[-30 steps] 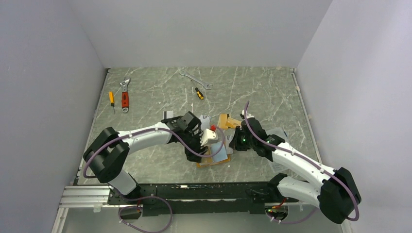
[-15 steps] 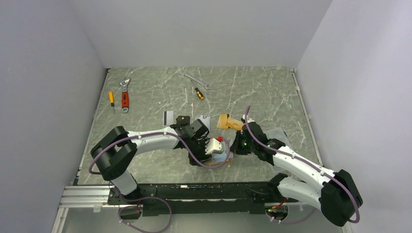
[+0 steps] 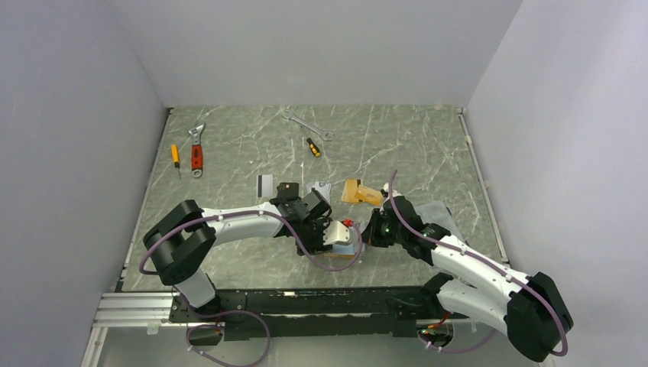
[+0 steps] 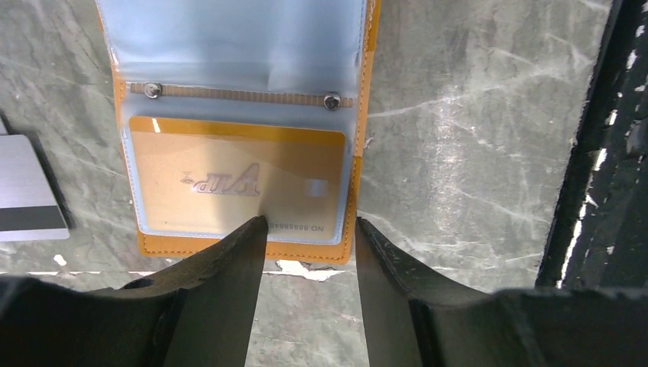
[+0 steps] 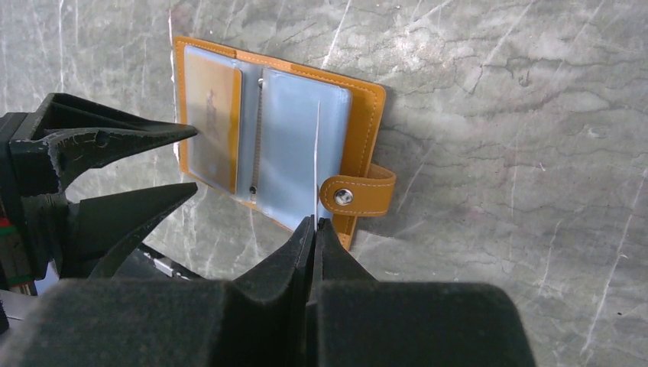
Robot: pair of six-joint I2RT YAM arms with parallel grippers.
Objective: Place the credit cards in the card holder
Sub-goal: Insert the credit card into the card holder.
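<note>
The card holder is lying open and flat on the grey marbled table, occupying the upper left of the left wrist view. An orange-tan VIP card is sitting inside the clear pocket in the lower half of the holder. The left gripper is holding its jaws apart at the holder's lower edge, with nothing between them. One fingertip is overlapping the pocket's border; whether it is pressing down cannot be told. A silver-grey card with a black stripe is lying at the left edge of the frame, just beside the holder but not touching it.

In the right wrist view, the right gripper is keeping its jaws together on a thin pale sheet. The sheet is standing edge-on over the right-hand clear pocket. Whether it is a card or a pocket leaf cannot be told. The snap tab is projecting from the holder's right edge, just right of the fingertips.

In the top view, an open-end wrench and a red-handled adjustable wrench are lying well apart from the holder, toward the upper left.
</note>
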